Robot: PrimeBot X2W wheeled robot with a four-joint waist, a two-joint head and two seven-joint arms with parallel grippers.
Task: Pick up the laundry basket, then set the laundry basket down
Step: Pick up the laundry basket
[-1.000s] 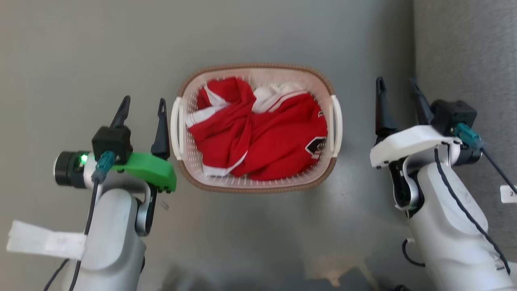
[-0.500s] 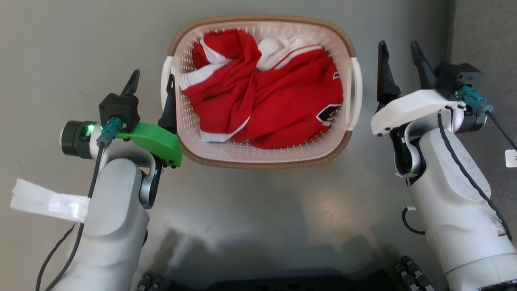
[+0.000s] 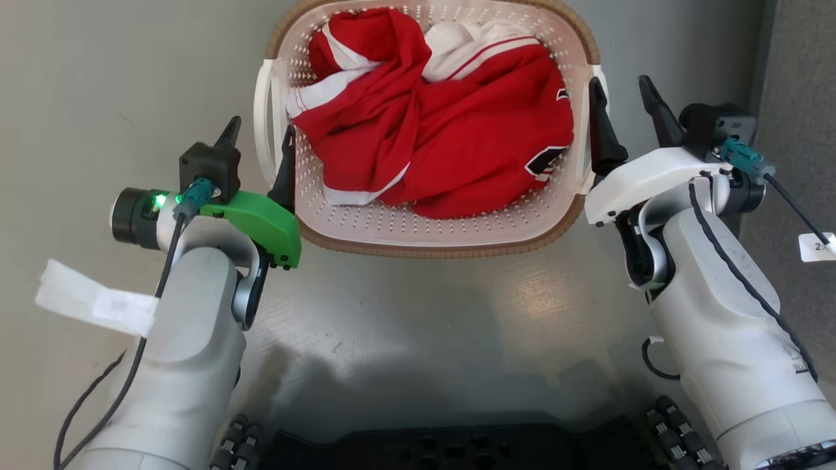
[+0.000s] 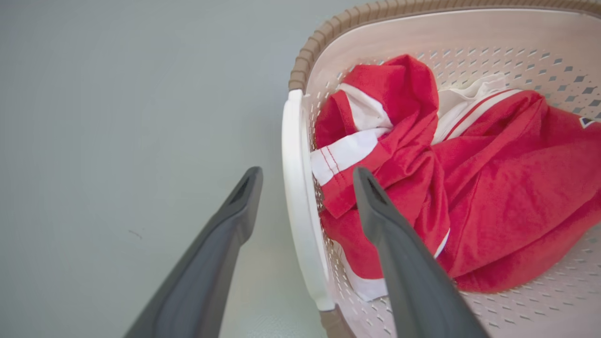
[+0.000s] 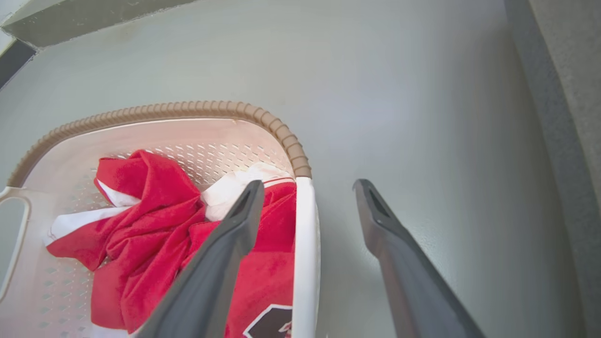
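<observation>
Two pairs of spread fingers bracket the laundry basket (image 3: 424,250) as it sits on the grey floor (image 3: 98,78). The left gripper (image 3: 259,130) and right gripper (image 3: 619,81) each straddle a white side handle, and neither is closed on it. The left handle (image 4: 300,202) runs between the left fingers. The inner finger hangs over the red-and-white clothing (image 3: 444,130) inside the basket, and the outer one hangs over bare floor. The right handle (image 5: 306,244) lies between the right fingers in the same way, nearer the inner finger than the outer. Whether any finger touches plastic cannot be told.

The lift looks open to three faults. An inner finger could trap a fold of cloth against the handle as it closes, leaving a soft, slippery hold. The right fingertips seem to reach further along their handle than the left ones do, so uneven grips could tip the basket as it rises. If one pair closes before the other, it could shove the light basket sideways out from between the opposite fingers.

The head view sets both arms, the whole load and the robot's dark base (image 3: 457,450) in one frame, but each handle there is half hidden behind a finger. The wrist views show how each handle sits in the gap between the fingers. The right wrist view also takes in a rougher grey surface (image 5: 577,94) beyond the outer finger.
</observation>
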